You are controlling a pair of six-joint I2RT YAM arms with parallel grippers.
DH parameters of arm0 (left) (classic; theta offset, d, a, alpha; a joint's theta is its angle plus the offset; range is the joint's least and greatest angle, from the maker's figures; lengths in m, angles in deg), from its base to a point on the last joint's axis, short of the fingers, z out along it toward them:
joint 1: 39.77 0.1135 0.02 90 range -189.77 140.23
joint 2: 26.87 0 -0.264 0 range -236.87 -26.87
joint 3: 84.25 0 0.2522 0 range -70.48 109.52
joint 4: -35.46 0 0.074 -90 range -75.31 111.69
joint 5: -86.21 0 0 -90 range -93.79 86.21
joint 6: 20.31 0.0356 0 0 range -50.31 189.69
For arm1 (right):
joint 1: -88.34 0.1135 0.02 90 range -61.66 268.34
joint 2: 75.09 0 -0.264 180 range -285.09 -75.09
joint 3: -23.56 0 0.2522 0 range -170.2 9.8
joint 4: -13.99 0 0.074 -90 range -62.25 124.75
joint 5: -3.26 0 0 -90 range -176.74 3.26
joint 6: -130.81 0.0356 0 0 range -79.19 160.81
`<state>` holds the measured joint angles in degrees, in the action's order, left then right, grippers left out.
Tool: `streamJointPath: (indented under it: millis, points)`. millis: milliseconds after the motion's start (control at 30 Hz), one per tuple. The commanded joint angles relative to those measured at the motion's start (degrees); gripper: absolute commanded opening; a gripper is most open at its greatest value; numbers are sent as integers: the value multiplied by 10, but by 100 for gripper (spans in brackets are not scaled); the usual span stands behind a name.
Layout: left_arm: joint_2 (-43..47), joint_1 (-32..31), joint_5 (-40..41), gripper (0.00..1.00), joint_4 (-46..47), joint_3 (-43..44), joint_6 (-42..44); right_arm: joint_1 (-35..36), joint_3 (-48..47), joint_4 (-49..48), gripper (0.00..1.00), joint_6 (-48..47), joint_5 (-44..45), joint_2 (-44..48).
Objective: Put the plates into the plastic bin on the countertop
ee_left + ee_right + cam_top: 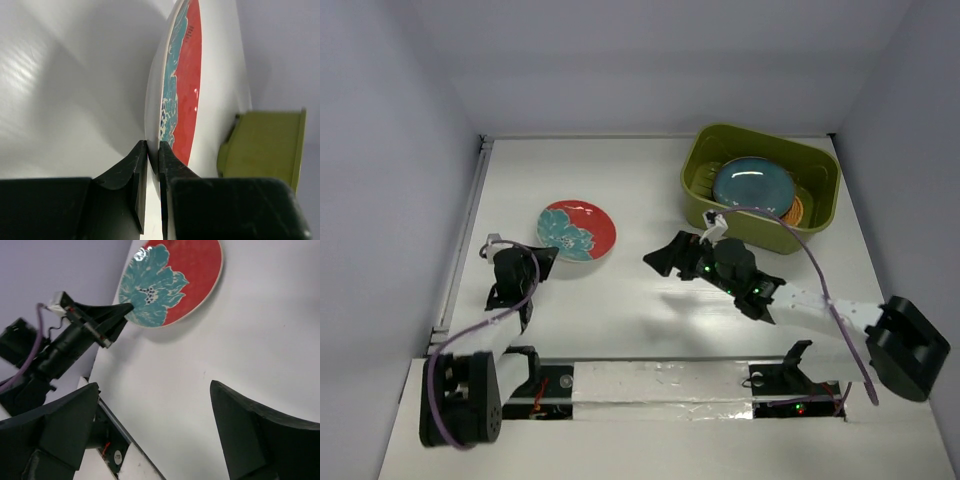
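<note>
The red plate with a teal flower [577, 230] is held above the white countertop [620, 310] at left centre. My left gripper [548, 258] is shut on its near rim; in the left wrist view the jaws pinch the white edge of the red plate [182, 75], gripper [153, 150]. The plate also shows in the right wrist view [170, 282]. The olive-green bin [760, 185] stands at back right, holding a dark teal plate [752, 185] over an orange one [796, 210]. My right gripper [665, 260] is open and empty between plate and bin, over bare countertop [155, 405].
Pale lavender walls bound the countertop on three sides. The bin's end shows in the left wrist view [262, 145]. The arm bases and a taped strip [660, 385] lie along the near edge. A purple cable runs along each arm.
</note>
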<state>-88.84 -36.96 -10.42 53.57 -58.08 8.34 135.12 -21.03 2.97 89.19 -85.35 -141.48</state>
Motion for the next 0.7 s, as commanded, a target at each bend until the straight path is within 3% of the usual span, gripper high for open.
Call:
streamJointPath:
  millis: [0, 267, 567, 633, 667]
  points:
    - [120, -11, -66, 0, 35, -16, 17, 16, -29, -89, 100, 26, 58, -52]
    - [339, -22, -157, 0, -91, -40, 25, 16, -57, -124, 100, 45, 59, -158]
    - [412, -27, -257, 0, -122, -15, -18, 16, -76, -189, 100, 67, 18, -245]
    - [417, -27, -283, 0, -120, -8, -23, 16, -80, -200, 95, 70, 12, -251]
    - [418, -27, -301, 0, -119, 1, -23, 16, -78, -213, 85, 72, 9, -252]
